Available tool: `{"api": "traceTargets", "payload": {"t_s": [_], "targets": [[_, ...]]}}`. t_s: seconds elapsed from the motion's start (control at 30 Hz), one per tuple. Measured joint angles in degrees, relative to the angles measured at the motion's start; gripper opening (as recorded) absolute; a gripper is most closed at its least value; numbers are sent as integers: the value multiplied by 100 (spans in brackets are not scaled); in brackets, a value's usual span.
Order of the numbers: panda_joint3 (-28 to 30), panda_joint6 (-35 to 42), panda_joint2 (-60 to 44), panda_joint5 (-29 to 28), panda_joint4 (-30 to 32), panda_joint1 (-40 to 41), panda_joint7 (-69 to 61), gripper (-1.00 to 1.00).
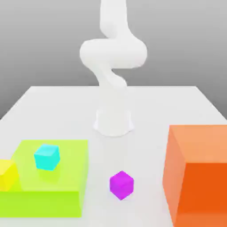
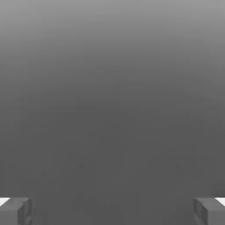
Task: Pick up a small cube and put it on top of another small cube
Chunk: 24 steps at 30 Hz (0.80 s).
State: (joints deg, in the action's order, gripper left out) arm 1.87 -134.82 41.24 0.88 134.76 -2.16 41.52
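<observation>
A white surface (image 1: pixel 53 106) is seen carrying everything in the exterior view. The white Panda arm (image 1: pixel 113 66) is mounted on it near the middle, rising and curling above its base. An orange block (image 1: pixel 197 173), the largest object, is placed at the exterior view's right. A flat lime-green block (image 1: pixel 66 177) is set at the exterior view's left, with a small cyan cube (image 1: pixel 46 157) resting on its top and a small yellow cube (image 1: pixel 7 174) at its left edge. The small magenta cube (image 1: pixel 121 185) is found on the surface between the green and orange blocks, apart from both. In the hand view, the end effector (image 2: pixel 112 211) is shown with fingertips (image 2: pixel 16 211) spread wide apart, nothing between them.
</observation>
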Motion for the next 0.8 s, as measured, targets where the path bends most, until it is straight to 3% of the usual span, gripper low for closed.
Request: {"api": "traceTargets", "payload": {"t_s": [0.43,0.63,0.8], "targets": [[740,-1815,-2833,451,1724,-1058,-2544,0],[765,-2645,-4049,163,2507,-1164,-3333,0],[617,-3330,-4910,328,2527,-1070,-3665,0]]}}
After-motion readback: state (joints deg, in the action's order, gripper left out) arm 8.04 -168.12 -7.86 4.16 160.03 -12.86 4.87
